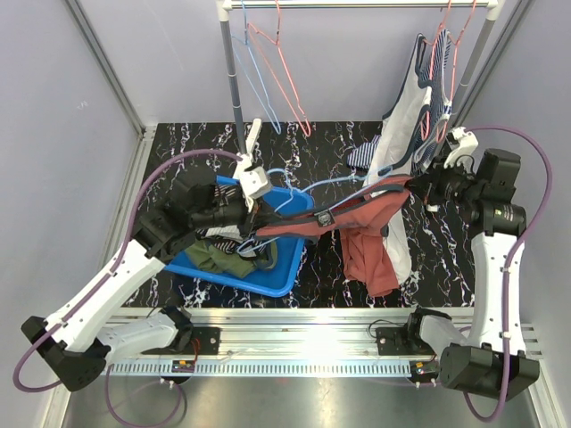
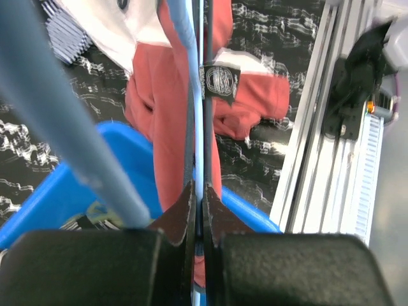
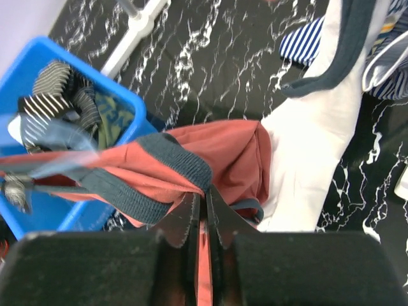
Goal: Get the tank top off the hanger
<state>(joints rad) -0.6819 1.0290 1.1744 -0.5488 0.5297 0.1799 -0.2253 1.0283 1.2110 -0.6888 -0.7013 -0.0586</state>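
Tank top (image 1: 357, 209) hangs stretched in the air between the two pincers, above the surface (image 1: 330, 143) and the right rim of the blue bin (image 1: 287, 267). Its long axis runs left to right in the top view, the right end slightly farther back.

Right pincer (image 3: 204, 199): fully closed, pinching red fabric beside the dark trim.

Left pincer (image 2: 199, 194): fully closed on the light-blue hanger (image 2: 197, 146) wire, with a dark strap alongside it.

Loose body fabric droops to the surface.
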